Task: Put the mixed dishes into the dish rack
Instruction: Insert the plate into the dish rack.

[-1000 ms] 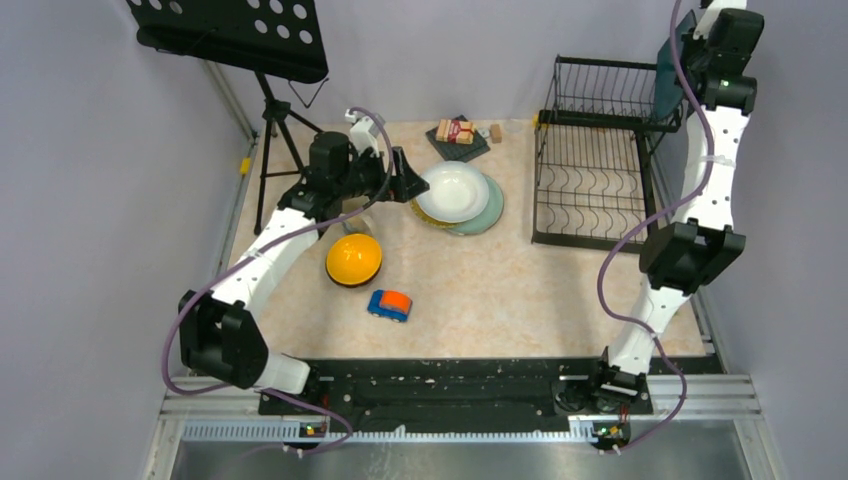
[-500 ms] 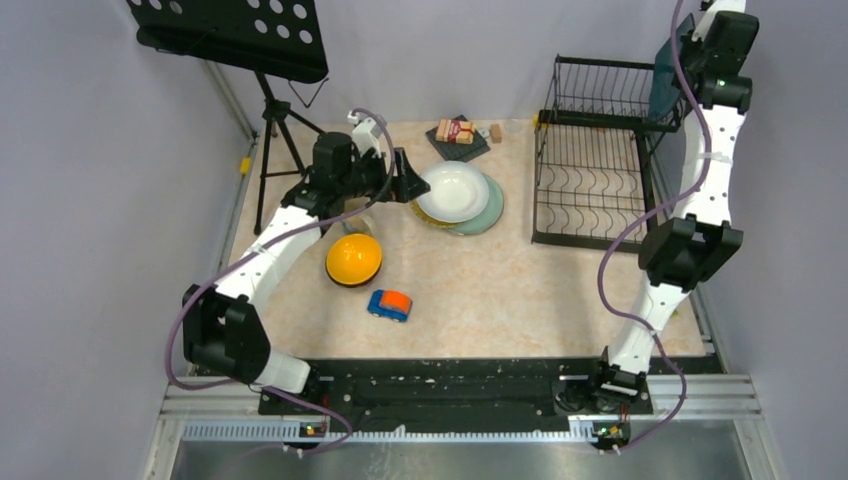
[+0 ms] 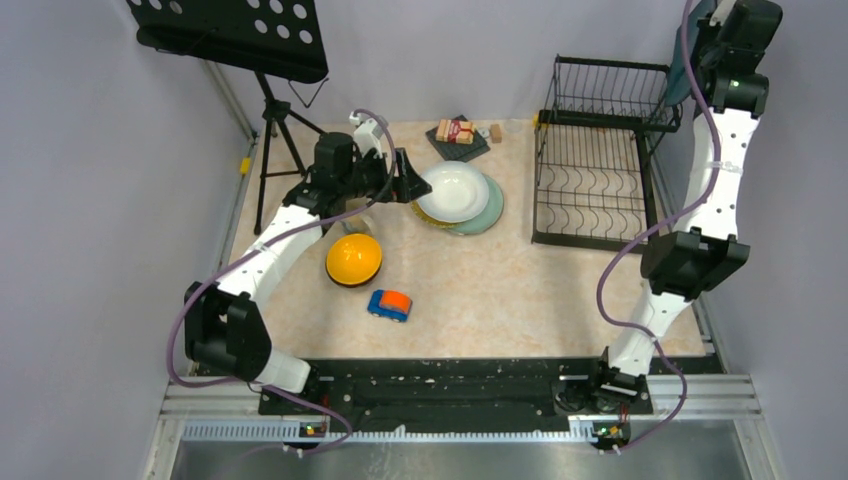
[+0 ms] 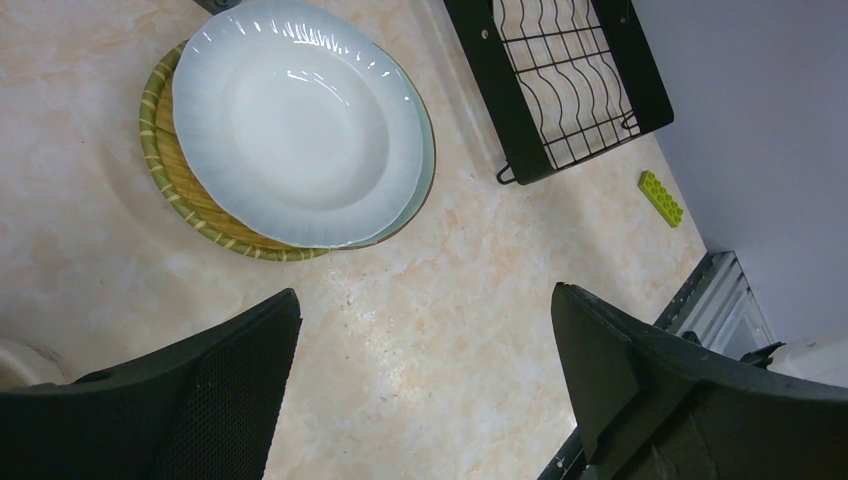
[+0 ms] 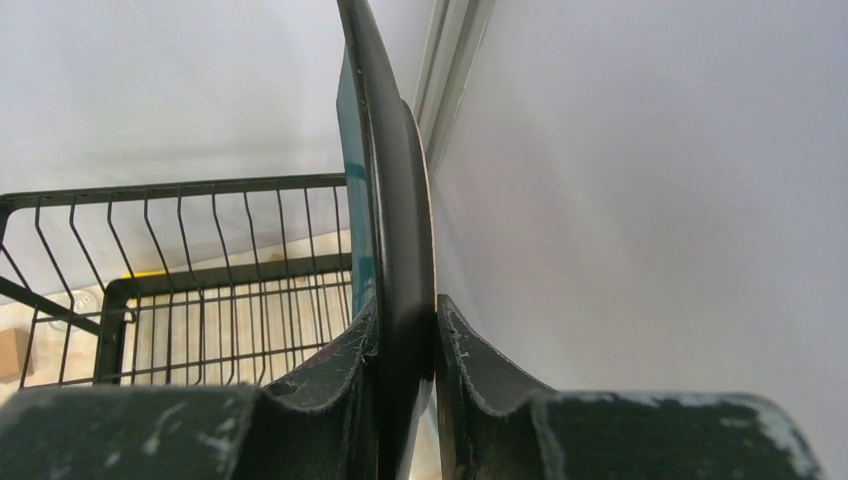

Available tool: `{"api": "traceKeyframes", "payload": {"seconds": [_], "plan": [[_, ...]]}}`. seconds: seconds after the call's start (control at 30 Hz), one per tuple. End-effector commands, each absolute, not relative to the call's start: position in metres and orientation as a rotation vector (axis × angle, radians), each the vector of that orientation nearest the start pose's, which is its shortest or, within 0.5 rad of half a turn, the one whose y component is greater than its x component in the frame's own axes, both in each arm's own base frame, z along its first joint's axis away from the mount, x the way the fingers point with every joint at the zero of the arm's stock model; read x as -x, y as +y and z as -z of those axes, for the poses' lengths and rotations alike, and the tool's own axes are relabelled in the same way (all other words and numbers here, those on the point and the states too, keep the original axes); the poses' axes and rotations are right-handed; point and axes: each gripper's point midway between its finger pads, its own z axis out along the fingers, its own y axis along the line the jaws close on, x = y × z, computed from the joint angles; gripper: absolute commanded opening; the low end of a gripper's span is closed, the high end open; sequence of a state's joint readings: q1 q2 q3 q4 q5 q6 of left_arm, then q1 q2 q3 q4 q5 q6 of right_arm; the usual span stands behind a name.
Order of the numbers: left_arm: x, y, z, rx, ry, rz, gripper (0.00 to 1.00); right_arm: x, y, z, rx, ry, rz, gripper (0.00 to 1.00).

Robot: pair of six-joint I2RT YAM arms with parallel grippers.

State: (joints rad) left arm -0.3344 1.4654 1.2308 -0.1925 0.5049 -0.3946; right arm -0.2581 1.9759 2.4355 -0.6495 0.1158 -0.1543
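So, from above, the right pincer (image 3: 703,45) held the teal square plate (image 3: 683,65) on edge, high by the rack's (image 3: 590,240) far right corner, probably to slot it upright. The left pincer (image 3: 410,180) sat spread wide beside the stacked round plates (image 3: 470,205), likely next. Left wrist: the top plate (image 4: 300,120) looked glossy, fluted. Right wrist: jaws clamped the teal plate's thin dark rim.

Teal plate (image 5: 396,200) upright, round plates (image 4: 300,120) stacked

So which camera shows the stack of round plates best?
Left wrist: the stack of round plates sits close and unobstructed, cream plate on top, green and yellowish rims beneath. Top external shows it smaller, beside the left gripper. Right wrist misses it.
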Motion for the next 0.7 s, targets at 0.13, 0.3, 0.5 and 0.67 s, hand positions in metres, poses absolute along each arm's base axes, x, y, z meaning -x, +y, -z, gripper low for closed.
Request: {"api": "traceKeyframes", "payload": {"seconds": [0.13, 0.3, 0.5, 0.67], "plan": [[-0.379, -0.236, -0.277, -0.297, 1.971, 0.981, 0.99, -0.494, -0.166, -0.549, -0.168, 1.433, 0.464, 0.0], [-0.379, -0.237, -0.277, -0.298, 1.973, 0.985, 0.99, -0.501, -0.171, -0.521, -0.151, 1.507, 0.495, 0.0], [-0.38, -0.237, -0.276, -0.303, 1.975, 0.978, 0.99, -0.514, -0.161, -0.504, -0.1, 1.549, 0.431, 0.0], [-0.38, -0.237, -0.274, -0.302, 1.982, 0.977, 0.99, -0.519, -0.165, -0.494, -0.108, 1.577, 0.439, 0.0]]}}
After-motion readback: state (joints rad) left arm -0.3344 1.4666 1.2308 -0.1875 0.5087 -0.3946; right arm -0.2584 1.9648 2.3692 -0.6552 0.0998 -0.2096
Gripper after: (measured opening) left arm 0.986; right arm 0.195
